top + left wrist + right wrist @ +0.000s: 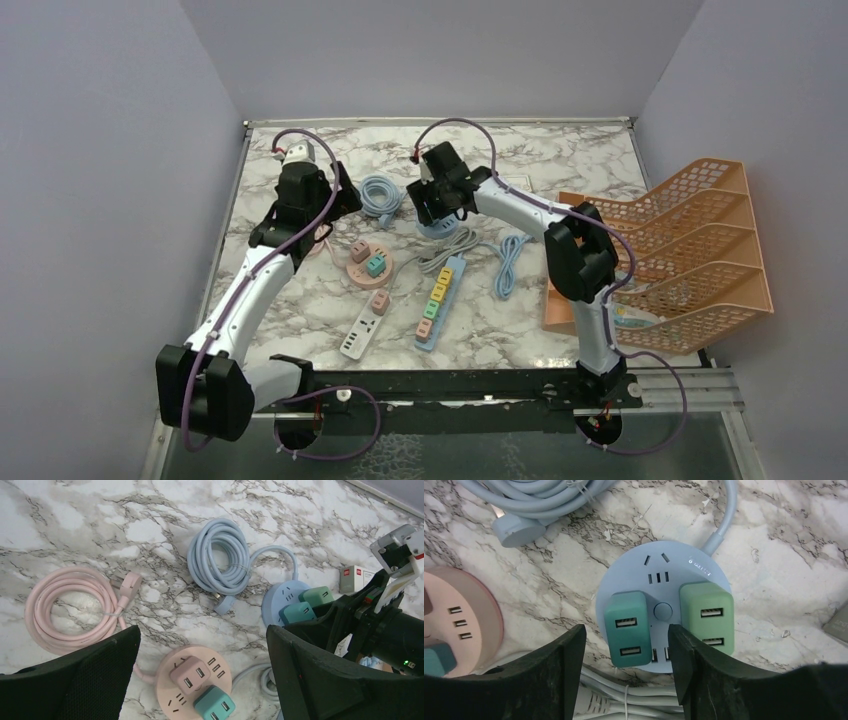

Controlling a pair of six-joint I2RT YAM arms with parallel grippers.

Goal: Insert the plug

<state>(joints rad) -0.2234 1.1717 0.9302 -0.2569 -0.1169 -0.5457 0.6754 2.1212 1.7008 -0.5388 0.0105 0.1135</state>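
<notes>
the teal plug (625,620) sat squarely in the blue round socket (664,570), left of its centre button, with a green plug (706,617) seated on the right. i judged the insertion done, since the teal body looked level and fully down, though i could not see its pins. my right tool (625,630) straddled the teal plug with a gap on both sides, so it was released and gripping nothing. my left tool (202,632) hung spread wide over the table (75,525), with nothing between its fingers. all that was left, i reckoned, was lifting the right arm clear.

the socket lay at the far middle of the table, right of the pink round socket (165,685), with its blue cord (220,555) coiled just to the far left. the teal plug was a rounded block with two usb ports on top.
</notes>
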